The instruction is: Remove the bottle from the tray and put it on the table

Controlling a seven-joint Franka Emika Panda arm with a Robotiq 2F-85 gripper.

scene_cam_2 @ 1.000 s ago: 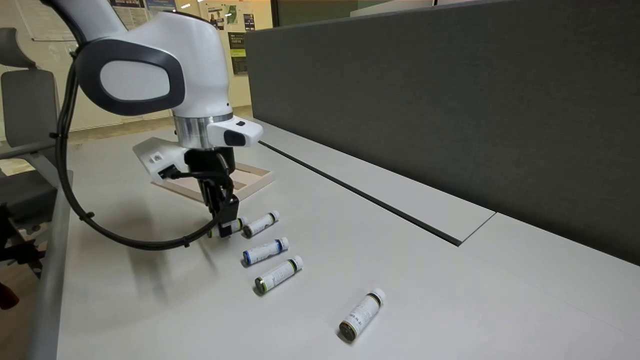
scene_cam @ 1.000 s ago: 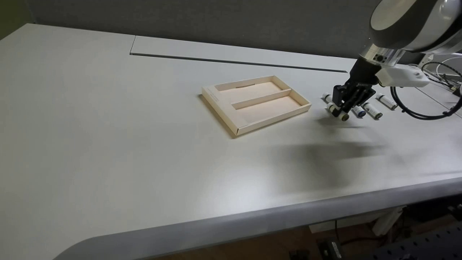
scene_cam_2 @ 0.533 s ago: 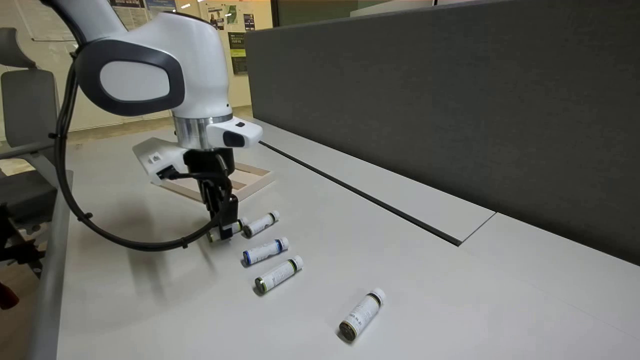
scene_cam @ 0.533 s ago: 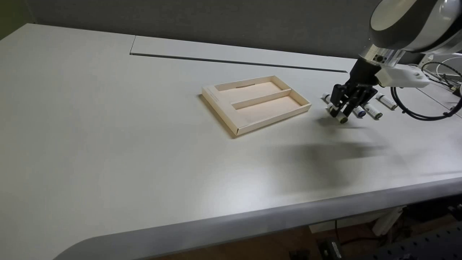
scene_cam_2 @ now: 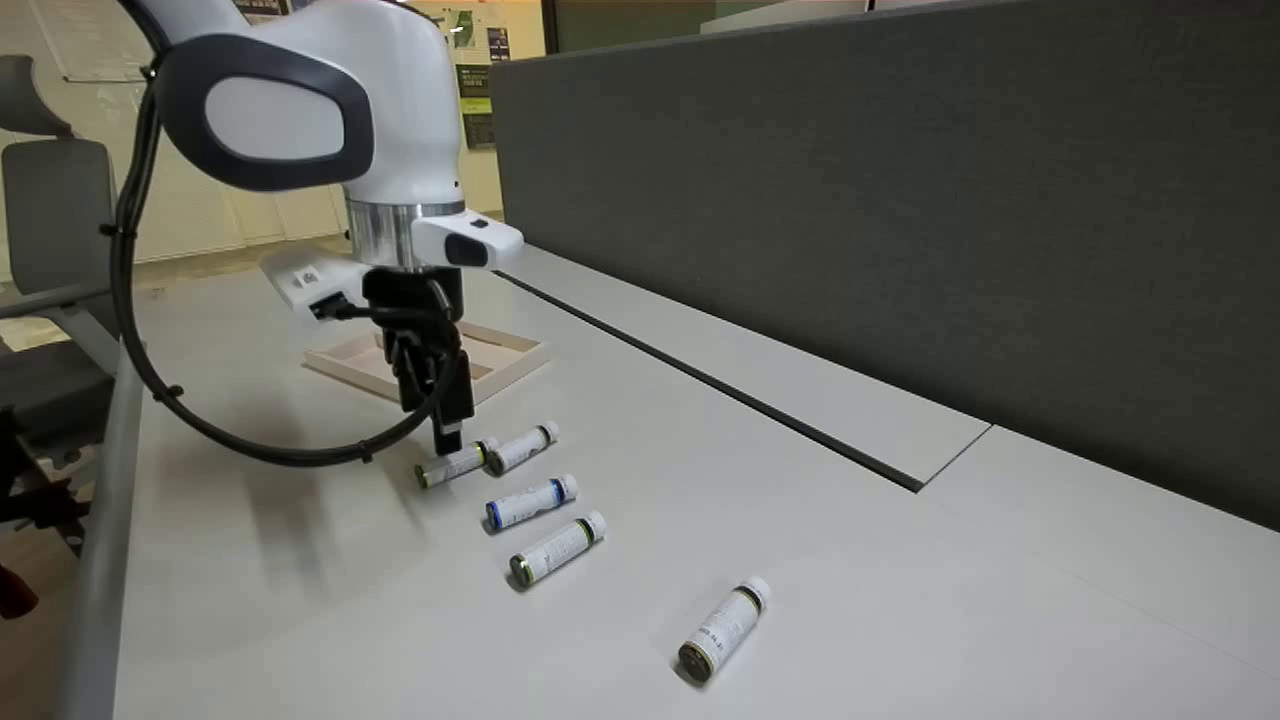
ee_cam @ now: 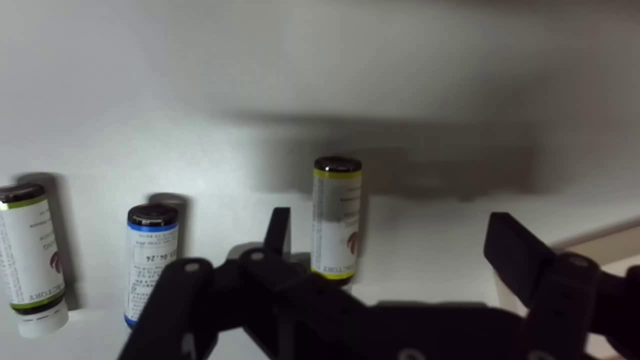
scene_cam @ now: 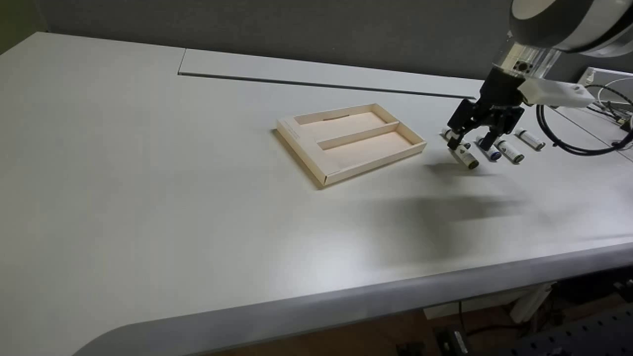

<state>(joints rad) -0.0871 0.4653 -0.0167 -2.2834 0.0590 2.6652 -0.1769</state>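
Black at the gripper [ee_cam: 390, 231], with fingers [ee_cam: 276, 232] spread wide apart. Noted just below, between the fingertips in the wrist view and with a gap to either: the yellow-banded bottle [ee_cam: 336, 220], flat on its side on the table [scene_cam: 198, 198], outside the tray [scene_cam: 376, 165]. Partly under the gripper's shadow, with the cap end largely masked from the wrist view. Recorded just beside, close to the cap end of that bottle: a second vial [scene_cam_2: 523, 450], also lying down; touching or barely apart, not determinable. Seen past the finger away from the tray: a blue-banded vial [ee_cam: 151, 255]. Located on the gripper's opposite side, near but apart: the tray itself, pale beige, with raised rim and divider strip. Logged farther out, beyond the blue-banded vial: a green-banded vial [ee_cam: 30, 250]; farther again in that direction, well apart from the gripper, a fifth vial [scene_cam_2: 725, 630]. Observed in both exterior views, across the table from the gripper: a long dark slot [scene_cam: 326, 84], backed by a grey partition [scene_cam_2: 880, 220]. Sighted in an exterior view, past the table edge: a grey chair [scene_cam_2: 60, 220].
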